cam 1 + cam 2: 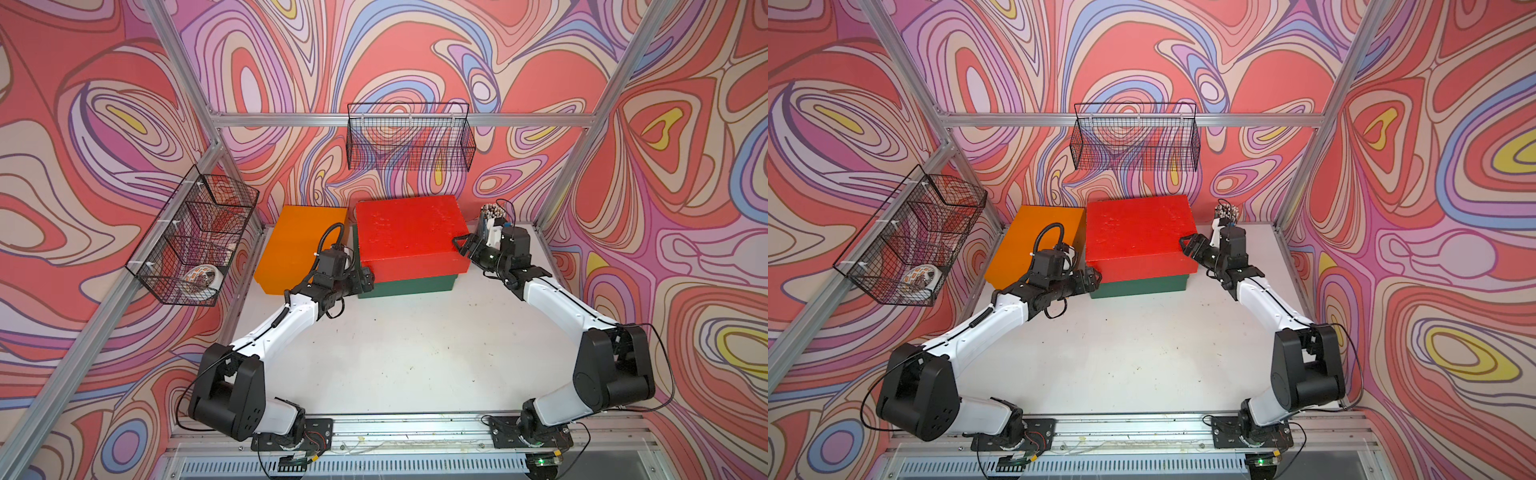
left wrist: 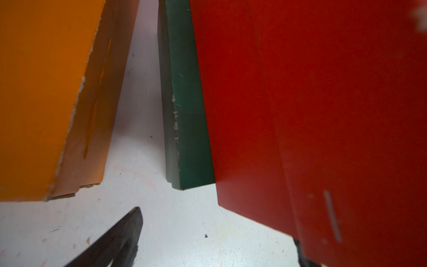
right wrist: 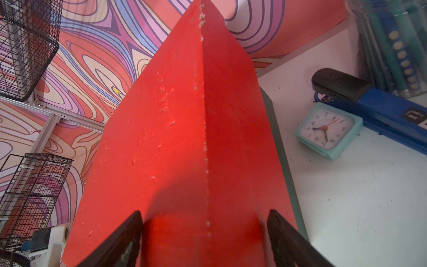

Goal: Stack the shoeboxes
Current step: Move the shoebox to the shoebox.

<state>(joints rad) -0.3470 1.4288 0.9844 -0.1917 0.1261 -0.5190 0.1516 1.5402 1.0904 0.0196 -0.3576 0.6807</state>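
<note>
At the table (image 1: 407, 353) back: red shoebox (image 1: 409, 232) resting slightly askew on green shoebox (image 1: 409, 286); orange shoebox (image 1: 299, 245) just beside, apart, unstacked. Left gripper (image 1: 368, 280): wide open at the red shoebox's near corner, holding nothing. Right gripper (image 3: 203, 215): jaws astride its opposite top edge; clamped or not, cannot tell. Likely light, stiff, bulky painted cardboard, too wide for 1 gripper. Best pressed between 2 arms at opposite sides, below the lid.

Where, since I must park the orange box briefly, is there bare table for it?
Widest: white table in front of the green box, between left arm and right arm. A narrow strip runs between orange box and green box. Crowded: the back right corner, with pen cup, clock, stapler and right claw.
</note>
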